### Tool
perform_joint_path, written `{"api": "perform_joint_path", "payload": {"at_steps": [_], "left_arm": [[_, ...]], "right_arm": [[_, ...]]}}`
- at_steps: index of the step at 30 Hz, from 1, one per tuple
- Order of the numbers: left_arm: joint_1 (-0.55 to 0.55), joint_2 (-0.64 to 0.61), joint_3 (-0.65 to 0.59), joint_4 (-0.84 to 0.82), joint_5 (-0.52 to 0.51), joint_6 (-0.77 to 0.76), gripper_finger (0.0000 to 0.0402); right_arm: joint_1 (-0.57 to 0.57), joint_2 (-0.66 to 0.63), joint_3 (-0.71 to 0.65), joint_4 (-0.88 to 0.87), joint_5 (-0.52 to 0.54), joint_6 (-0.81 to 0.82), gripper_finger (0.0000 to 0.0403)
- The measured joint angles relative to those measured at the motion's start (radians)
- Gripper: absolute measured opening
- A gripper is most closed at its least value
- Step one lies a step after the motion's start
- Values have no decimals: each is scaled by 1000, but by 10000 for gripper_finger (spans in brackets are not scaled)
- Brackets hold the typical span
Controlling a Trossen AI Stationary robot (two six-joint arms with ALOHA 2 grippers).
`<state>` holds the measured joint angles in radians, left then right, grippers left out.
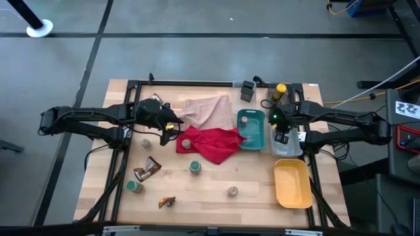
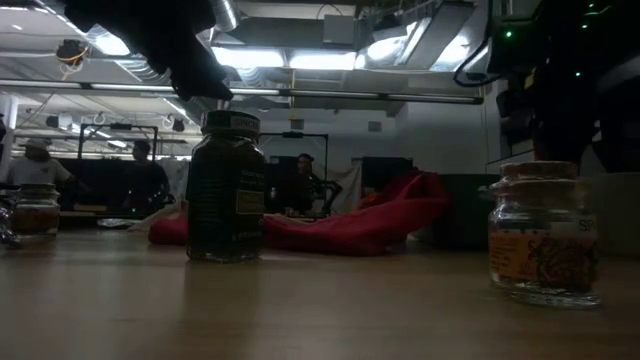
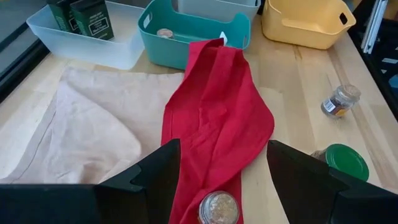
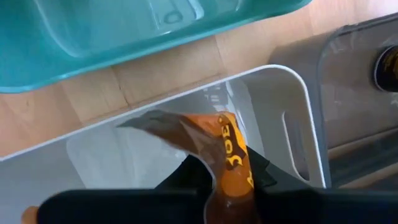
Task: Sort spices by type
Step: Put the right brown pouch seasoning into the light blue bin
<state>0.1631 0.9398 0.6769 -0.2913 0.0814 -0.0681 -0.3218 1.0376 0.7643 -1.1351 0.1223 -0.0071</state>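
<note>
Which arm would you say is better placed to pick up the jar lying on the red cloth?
Left: its open gripper hovers directly over that jar, while the right gripper holds a sachet over the clear tray.

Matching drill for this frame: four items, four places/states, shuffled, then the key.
1. orange sachet
2. teal tray
3. red cloth
4. green-lidded jar

A. stands on the bare table
B. lies under a grey-lidded jar
C. gripped by the right gripper
D. has a small jar in it

Pairs: 1-C, 2-D, 3-B, 4-A
</note>
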Motion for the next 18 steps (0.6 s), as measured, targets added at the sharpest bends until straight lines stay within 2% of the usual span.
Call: {"api": "perform_joint_path", "payload": {"at_steps": [18], "left_arm": [[0, 0, 0, -1, 0, 0, 223]], "right_arm": [[1, 52, 0, 0, 14, -54, 52]]}}
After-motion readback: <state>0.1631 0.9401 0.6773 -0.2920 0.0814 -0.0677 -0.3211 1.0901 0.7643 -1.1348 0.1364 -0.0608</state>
